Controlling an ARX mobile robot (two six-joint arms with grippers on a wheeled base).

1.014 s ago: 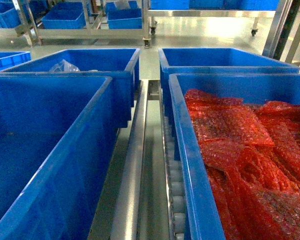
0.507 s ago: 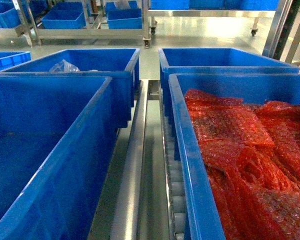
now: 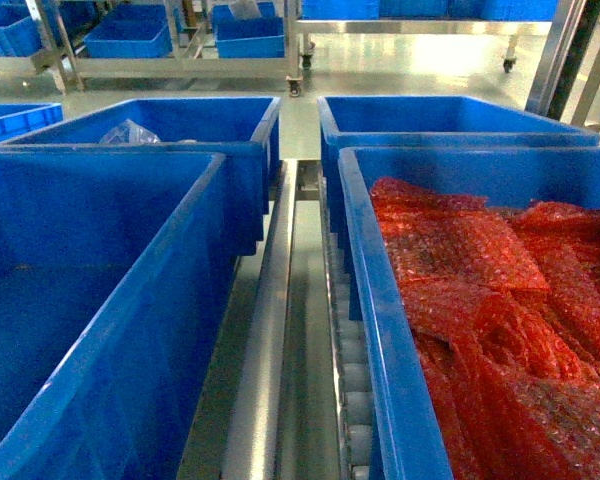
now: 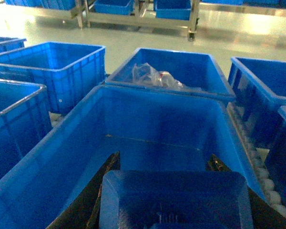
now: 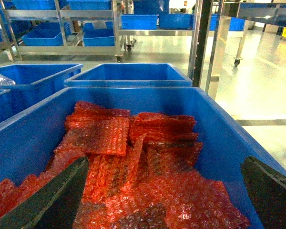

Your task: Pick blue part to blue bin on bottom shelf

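Saturated blue on the 4 large moulded-plastic bins [image 3: 180, 300] nearest the camera and on the flat rectangular blue plastic part [image 4: 174, 200] between the dark, near-black left gripper fingers [image 4: 97, 191]. Translucent orange-red with a fine dotted bubble texture across the crumpled bubble-wrap sheets [image 5: 133, 162] in the right bin, framed by the dull black right gripper fingers [image 5: 57, 200]; clear, whitish sheen on the crinkled plastic bag [image 4: 155, 77] in the far left bin. Brushed silver-grey on the stainless-steel roller track [image 3: 280, 330], with off-white rollers, and pale glossy grey-green on the floor [image 3: 420, 70].
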